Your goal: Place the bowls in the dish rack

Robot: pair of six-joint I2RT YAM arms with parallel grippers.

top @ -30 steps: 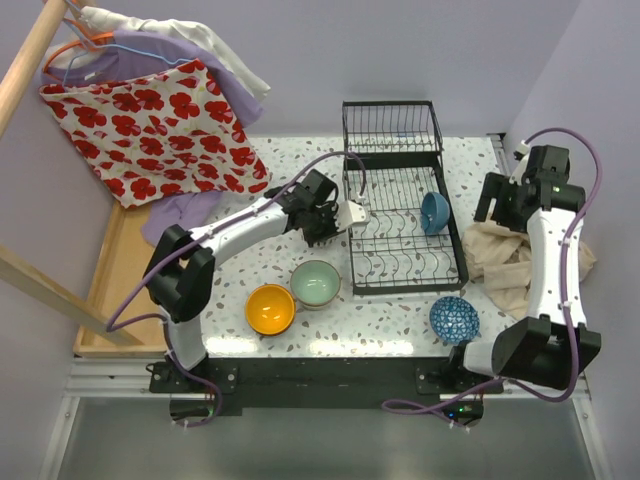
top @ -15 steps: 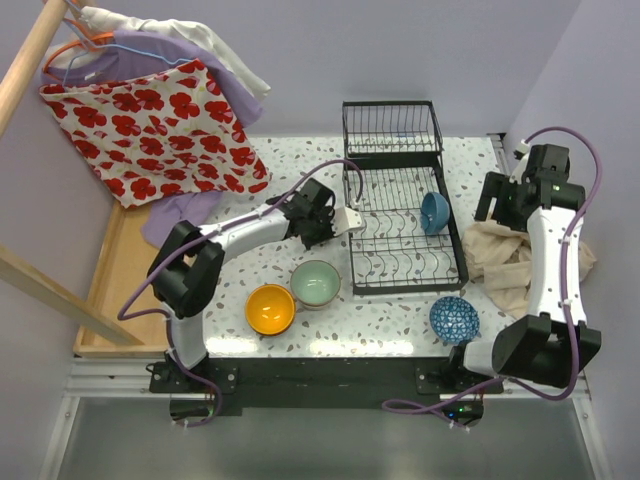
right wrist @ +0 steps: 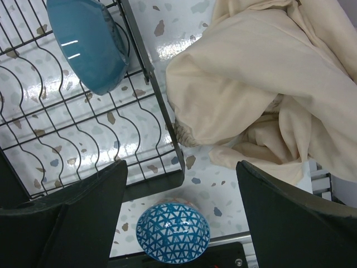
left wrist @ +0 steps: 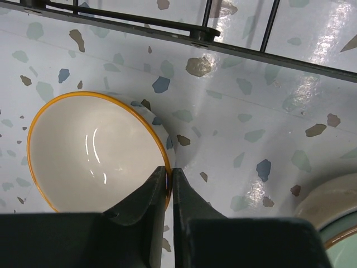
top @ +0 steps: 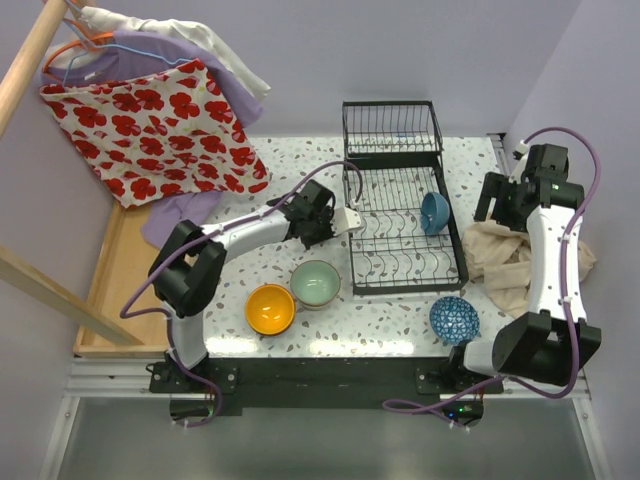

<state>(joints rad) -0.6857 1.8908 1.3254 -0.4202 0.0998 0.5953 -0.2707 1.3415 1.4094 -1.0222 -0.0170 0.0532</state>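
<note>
Left gripper (left wrist: 169,184), pinching the cream bowl's (left wrist: 89,151) rim, has edged slightly left beside the rack (top: 400,291); the bowl isn't loaded yet. Right gripper (right wrist: 181,187) hangs wide apart.

A speckled white table (top: 400,322) fills the middle. At its right edge lies a crumpled cream cloth (top: 495,262). On the left, a wooden tray (top: 112,285) stands beside the table. Above it, a red-flowered fabric (top: 160,130), a purple garment (top: 175,215) and a white garment (top: 215,45) hang from a wooden pole (top: 30,60).

Cream bowl (left wrist: 92,145), orng rim
</note>
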